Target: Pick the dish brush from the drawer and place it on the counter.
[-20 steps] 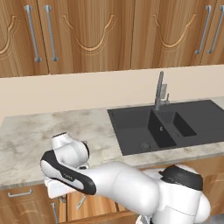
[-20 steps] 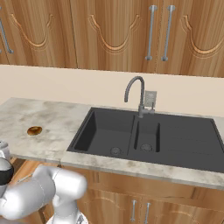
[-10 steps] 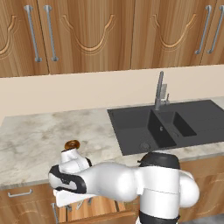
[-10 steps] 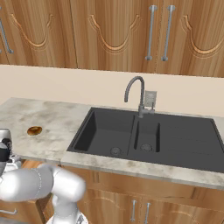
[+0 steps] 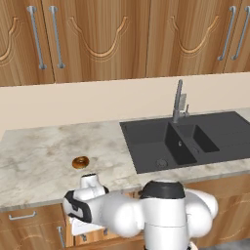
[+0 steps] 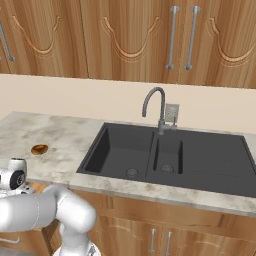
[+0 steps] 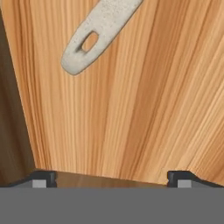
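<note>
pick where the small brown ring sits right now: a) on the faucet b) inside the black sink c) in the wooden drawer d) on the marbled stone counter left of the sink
d, the small brown doughnut-like ring lies on the beige-grey marbled stone counter, left of the black double sink.

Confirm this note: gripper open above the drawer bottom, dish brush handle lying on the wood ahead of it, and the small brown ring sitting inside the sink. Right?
Not quite. The small brown ring sits on the counter, left of the sink, as the left base view shows. The rest holds: in the hand view the gripper is open over the drawer, with the dish brush handle lying ahead.
</note>
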Robot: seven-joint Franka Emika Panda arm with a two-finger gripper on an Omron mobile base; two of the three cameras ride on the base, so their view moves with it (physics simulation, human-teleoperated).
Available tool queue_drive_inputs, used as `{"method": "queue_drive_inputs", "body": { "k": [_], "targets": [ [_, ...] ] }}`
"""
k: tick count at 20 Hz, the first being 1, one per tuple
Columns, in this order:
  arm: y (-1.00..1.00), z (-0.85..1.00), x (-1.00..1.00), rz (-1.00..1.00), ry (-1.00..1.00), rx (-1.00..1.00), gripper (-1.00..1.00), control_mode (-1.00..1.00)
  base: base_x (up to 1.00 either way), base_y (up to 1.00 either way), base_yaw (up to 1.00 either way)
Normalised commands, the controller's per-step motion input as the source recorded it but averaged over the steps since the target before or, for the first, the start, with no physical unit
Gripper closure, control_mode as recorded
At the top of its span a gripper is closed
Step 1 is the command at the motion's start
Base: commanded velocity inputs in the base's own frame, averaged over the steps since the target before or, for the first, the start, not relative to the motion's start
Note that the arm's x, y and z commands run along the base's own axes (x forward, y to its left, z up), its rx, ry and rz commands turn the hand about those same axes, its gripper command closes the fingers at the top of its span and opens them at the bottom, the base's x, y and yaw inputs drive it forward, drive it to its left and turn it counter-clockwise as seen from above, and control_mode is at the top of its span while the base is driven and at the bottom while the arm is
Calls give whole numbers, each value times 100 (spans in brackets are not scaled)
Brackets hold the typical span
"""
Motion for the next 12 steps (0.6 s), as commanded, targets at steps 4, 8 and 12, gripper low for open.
{"method": "queue_drive_inputs", "body": {
  "k": [4, 8, 12],
  "targets": [
    [-39, -47, -43, 0, 0, 6, -100, -100, 0, 0, 0],
    [-58, -56, -97, 0, 1, 4, -100, -100, 0, 0, 0],
    [-77, -65, -100, 0, 1, 4, -100, -100, 0, 0, 0]
  ]
}}
